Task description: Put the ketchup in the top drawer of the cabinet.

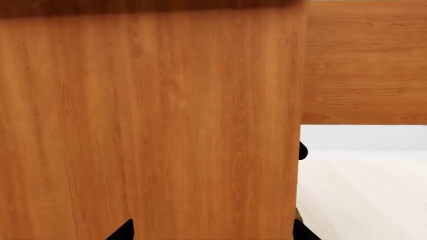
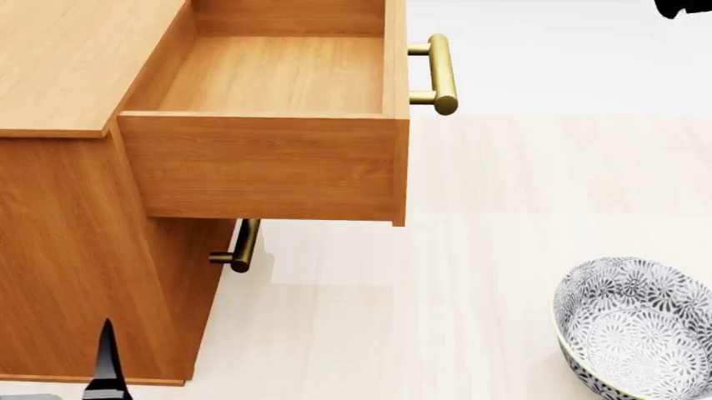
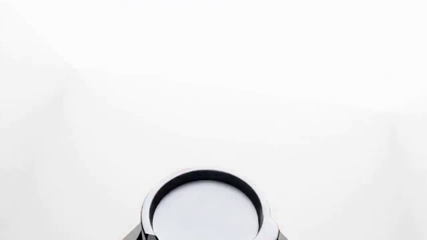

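Note:
The cabinet stands at the left of the head view. Its top drawer is pulled out, open and empty, with its brass handle at the right. In the right wrist view a round silver lid sits between the fingers of my right gripper; it is the ketchup can seen from above, its label hidden. In the head view only a black bit of the right gripper shows at the top right edge, beyond the drawer. My left gripper is open, close against the cabinet's wood.
The lower drawer's brass handle shows under the open drawer. A grey-white patterned bowl stands on the pale surface at the lower right. A dark tip of the left arm shows at the bottom left.

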Tool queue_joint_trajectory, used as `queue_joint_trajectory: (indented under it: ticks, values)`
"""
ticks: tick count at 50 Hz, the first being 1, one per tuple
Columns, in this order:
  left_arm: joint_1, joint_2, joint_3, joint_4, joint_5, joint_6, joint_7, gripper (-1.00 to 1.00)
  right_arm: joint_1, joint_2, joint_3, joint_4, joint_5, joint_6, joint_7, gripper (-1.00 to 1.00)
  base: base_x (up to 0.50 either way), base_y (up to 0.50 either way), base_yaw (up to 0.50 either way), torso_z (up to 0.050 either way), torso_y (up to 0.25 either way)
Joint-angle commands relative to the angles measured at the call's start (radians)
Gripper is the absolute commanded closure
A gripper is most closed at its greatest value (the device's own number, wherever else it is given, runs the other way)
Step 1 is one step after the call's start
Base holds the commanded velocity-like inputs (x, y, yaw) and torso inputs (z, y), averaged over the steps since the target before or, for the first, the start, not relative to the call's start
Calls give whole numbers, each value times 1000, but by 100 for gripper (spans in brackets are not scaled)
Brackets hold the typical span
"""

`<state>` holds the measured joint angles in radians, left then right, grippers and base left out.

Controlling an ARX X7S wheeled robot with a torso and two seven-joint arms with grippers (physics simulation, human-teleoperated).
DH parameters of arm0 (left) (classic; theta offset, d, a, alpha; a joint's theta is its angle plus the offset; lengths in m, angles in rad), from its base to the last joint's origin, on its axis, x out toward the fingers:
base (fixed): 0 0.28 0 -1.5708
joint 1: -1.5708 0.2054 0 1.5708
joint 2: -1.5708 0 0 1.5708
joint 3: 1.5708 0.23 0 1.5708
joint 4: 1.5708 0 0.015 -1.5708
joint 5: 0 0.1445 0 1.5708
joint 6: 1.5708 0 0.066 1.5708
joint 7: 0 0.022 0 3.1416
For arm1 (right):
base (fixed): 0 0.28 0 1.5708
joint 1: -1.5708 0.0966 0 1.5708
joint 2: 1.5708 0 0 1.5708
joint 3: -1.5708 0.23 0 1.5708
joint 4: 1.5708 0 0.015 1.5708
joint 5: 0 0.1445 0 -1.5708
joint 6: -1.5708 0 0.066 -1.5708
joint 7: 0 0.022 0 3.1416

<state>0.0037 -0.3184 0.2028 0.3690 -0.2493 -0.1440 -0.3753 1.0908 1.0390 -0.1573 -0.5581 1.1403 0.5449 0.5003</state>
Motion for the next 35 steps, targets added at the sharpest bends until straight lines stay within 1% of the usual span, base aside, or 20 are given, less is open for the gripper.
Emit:
queue_joint_trajectory:
  ticks: [1,7,19,26,35]
  values:
    - [-4,0,9,0,-2,-1,-1,-100,218,-151,-166,126,-119,49,-92,100,0,0,0,0,0]
    - [-4,1,16,-5,0,4,0,-100,286,-252,-228,231,-172,38,-146,100,0,0,0,0,0]
    - [-1,0,23,-3,1,7,-4,-100,411,-409,-312,405,-232,31,-226,100,0,0,0,0,0]
    - [0,0,21,-1,-10,7,-5,-100,511,-543,-368,612,-276,5,-316,100,0,0,0,0,0]
    - [6,-4,17,-8,-12,19,-8,-100,592,-659,-403,832,-318,-47,-407,100,1,0,0,0,1]
